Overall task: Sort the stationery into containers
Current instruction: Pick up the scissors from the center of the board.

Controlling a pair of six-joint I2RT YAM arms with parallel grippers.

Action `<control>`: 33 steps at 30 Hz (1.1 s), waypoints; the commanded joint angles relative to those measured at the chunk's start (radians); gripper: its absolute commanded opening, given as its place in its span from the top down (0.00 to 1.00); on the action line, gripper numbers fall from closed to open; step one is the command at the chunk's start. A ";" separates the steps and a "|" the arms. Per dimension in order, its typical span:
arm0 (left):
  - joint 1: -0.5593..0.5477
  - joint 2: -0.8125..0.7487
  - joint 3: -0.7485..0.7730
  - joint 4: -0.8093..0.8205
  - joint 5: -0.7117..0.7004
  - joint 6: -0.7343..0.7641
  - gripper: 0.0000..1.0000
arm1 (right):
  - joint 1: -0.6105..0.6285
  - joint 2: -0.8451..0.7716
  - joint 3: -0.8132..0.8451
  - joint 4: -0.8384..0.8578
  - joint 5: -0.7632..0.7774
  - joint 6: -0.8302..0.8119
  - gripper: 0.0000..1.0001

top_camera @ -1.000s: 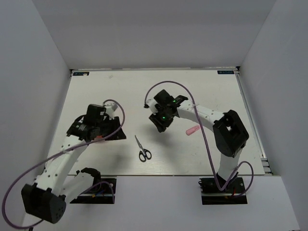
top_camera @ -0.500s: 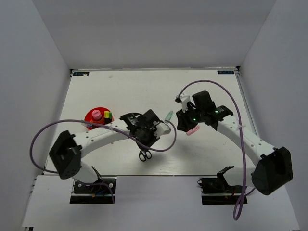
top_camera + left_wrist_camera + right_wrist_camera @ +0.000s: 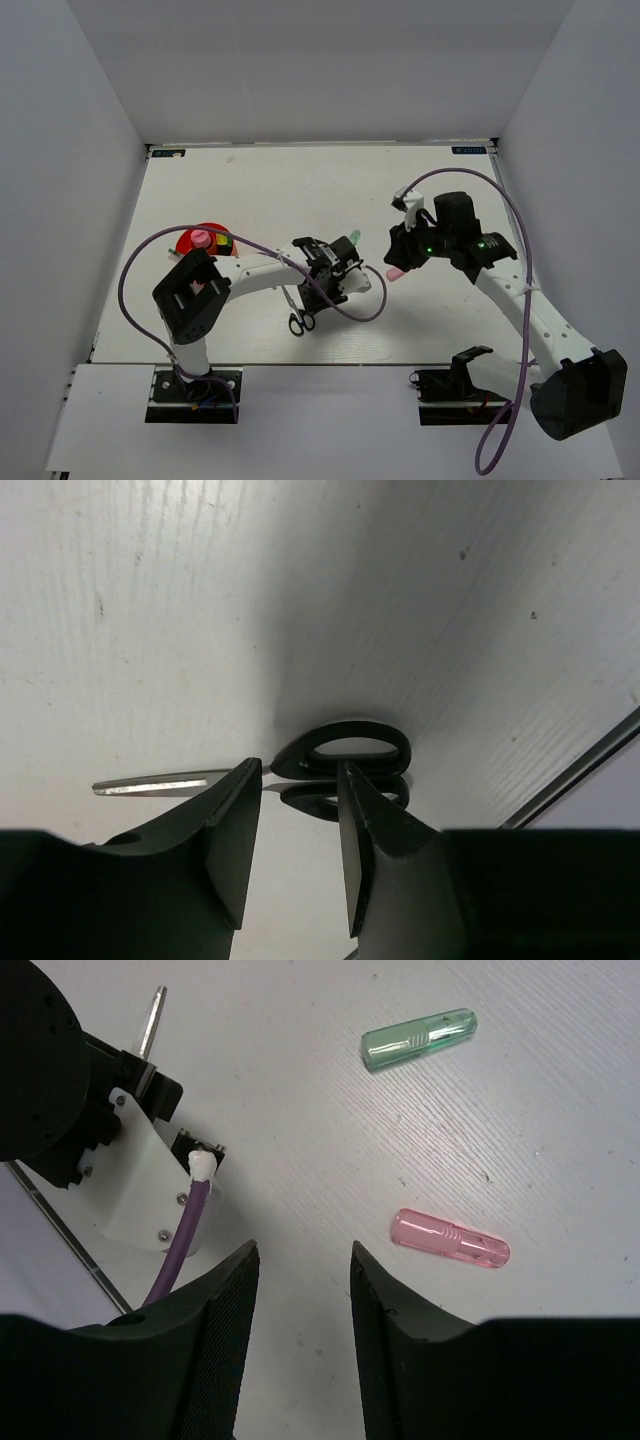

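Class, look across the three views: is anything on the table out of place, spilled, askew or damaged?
Nothing looks spilled or damaged. Three items lie loose outside the red cup: the scissors toward the near edge, and the green highlighter and pink highlighter to their right.

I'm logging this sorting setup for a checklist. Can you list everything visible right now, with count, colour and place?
Scissors: one, black handles, flat on the table, front centre-left.
Green highlighter: one, pale green, lying mid-table.
Pink highlighter: one, pink, lying near the green one, not touching.
Cup: one, red-orange, left side; pink and yellow tops inside, count unclear.
Table: one, white, under everything.
Left fingers: two, black, open, either side of the scissors' pivot.
Right fingers: two, black, open, above the table near the pink highlighter.
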 commanded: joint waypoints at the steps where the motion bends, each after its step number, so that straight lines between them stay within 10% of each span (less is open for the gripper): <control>1: 0.013 -0.013 0.032 0.044 -0.021 0.033 0.53 | -0.011 -0.008 -0.008 0.020 -0.060 -0.011 0.54; 33: 0.045 -0.021 -0.048 0.034 0.092 0.057 0.53 | -0.066 -0.002 -0.012 0.023 -0.125 -0.004 0.53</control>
